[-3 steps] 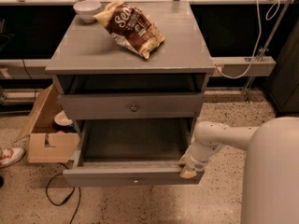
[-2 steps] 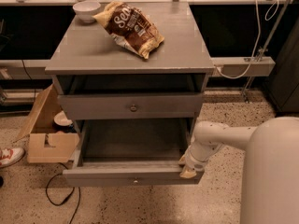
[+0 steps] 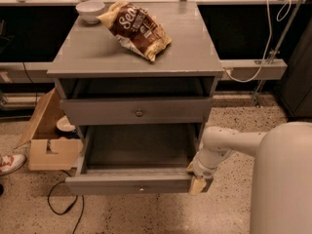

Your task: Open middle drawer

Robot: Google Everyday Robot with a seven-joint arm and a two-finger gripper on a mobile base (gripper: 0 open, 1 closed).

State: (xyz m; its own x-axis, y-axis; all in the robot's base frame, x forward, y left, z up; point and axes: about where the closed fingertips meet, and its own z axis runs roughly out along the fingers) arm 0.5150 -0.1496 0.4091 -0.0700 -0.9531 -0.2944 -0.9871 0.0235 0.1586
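The gray cabinet [image 3: 136,57] has a shut drawer [image 3: 139,113] with a round knob under its top. Below it the middle drawer [image 3: 131,183] is pulled well out, its inside bare, with a small knob at the centre of its front. My gripper [image 3: 197,182] is at the right end of that drawer's front, touching or right beside its corner. My white arm [image 3: 229,143] reaches to it from the right. Anything below the open drawer is hidden.
A brown chip bag [image 3: 136,28] and a white bowl [image 3: 90,9] lie on the cabinet top. An open cardboard box [image 3: 48,140] stands on the floor to the left. A black cable [image 3: 63,199] and a shoe [image 3: 9,162] lie there too.
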